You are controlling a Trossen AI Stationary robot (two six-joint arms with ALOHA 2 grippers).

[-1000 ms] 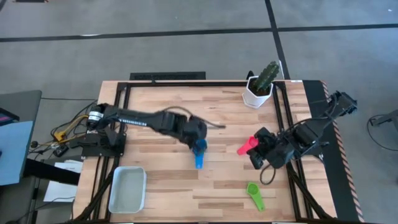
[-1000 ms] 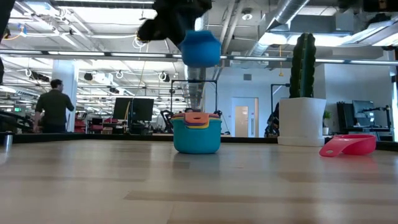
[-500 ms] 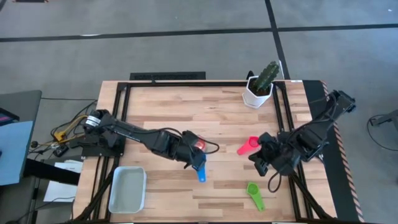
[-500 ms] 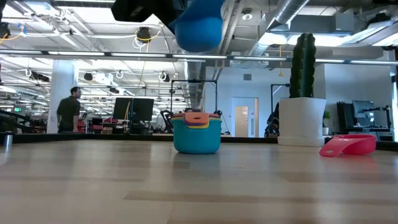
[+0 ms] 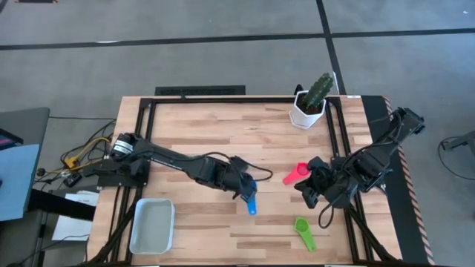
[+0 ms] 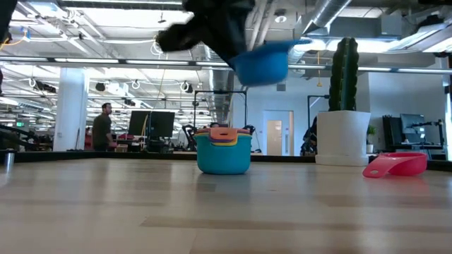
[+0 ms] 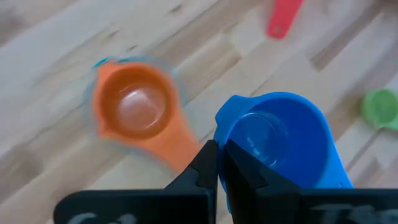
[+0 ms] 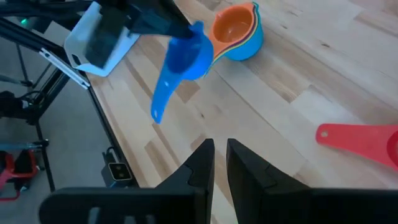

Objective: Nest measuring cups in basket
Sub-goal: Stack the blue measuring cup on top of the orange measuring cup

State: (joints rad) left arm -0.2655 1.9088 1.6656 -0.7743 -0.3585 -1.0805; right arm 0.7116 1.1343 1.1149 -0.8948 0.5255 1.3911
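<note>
My left gripper (image 7: 217,163) is shut on a blue measuring cup (image 5: 251,202) held above the table's middle, just to the near right of a nested stack. The stack, a teal cup with an orange one on top (image 6: 223,150), stands on its base. A pink cup (image 5: 295,174) and a green cup (image 5: 304,231) lie on the table farther right. My right gripper (image 8: 216,163) hovers near the pink cup, its fingers a narrow gap apart with nothing between them. The pale basket (image 5: 152,226) sits at the near left. My left gripper has the blue cup by its bowl rim (image 7: 225,132), on the side away from the handle. One finger is inside the bowl and one outside. The fingers slant down from the table's far left. The cup (image 6: 263,63) hangs clear of the table, tilted.
A white pot with a cactus (image 5: 309,104) stands at the far right. The stack (image 7: 134,106) is close beside the held cup. Bare wood lies between the stack and the basket (image 8: 99,37). A person walks in the room behind the table.
My left gripper has carried the blue cup toward the table's right and near edges and slightly down, rolling as it went. The cup, level before, is now tilted and has cleared the stack's top.
</note>
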